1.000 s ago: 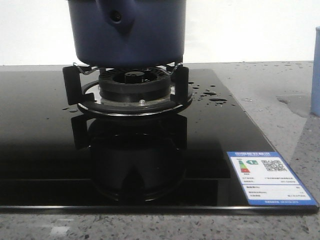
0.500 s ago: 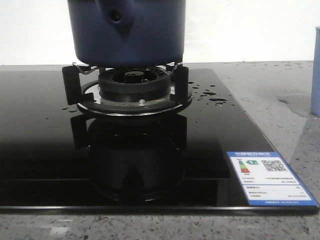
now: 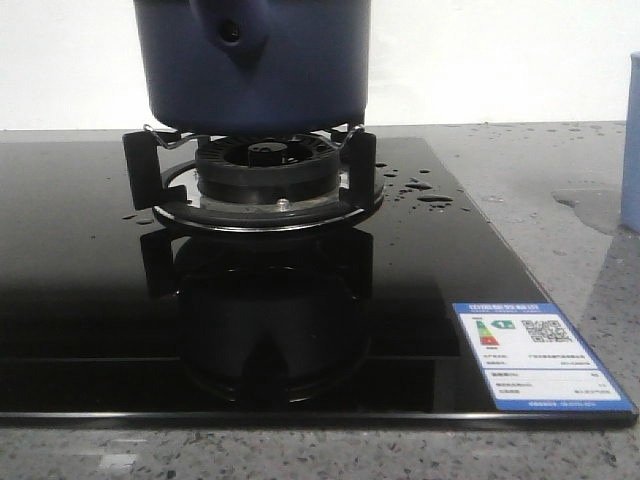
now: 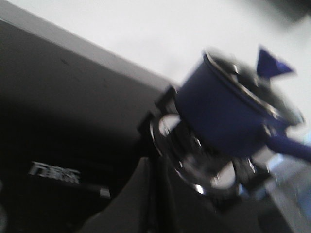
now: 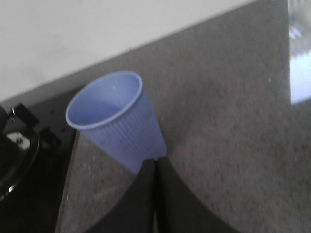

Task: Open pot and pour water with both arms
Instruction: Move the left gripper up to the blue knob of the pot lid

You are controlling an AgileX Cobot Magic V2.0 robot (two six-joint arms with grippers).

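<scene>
Two tools show only in their own wrist views: the left tool (image 4: 154, 194) has its dark fingers pressed together with nothing between them, and the right tool (image 5: 154, 194) is likewise closed and empty, a thin seam the only gap. Neither touches anything. Ahead of the left tool, and apart from it, the pot (image 3: 252, 62) sits on the burner (image 3: 262, 172) of a black glass hob (image 3: 90, 300) that lies on the grey speckled surface (image 3: 560, 190); the burner stands toward the hob's far edge, nearer its right side than its left in the front view. The left wrist view is blurred, but it shows the pot's dark lid (image 4: 252, 87) still seated on the rim, with a blue knob (image 4: 272, 63) standing up from it and the handle (image 4: 289, 145) running off to one side. Just beyond the right tool a pale blue cup (image 5: 116, 121) stands upright on the surface, beside the hob's right edge; it looks empty, though its bottom is hard to make out. Water drops (image 3: 425, 190) lie on the hob near its far right corner, with a wet patch (image 3: 590, 205) on the surface beyond. My reading is that the task has hardly begun: the lid is on, the pot rests on its stand, nothing is held. Left to do are taking the lid off, gripping the handle, lifting and pouring, probably into the cup.
</scene>
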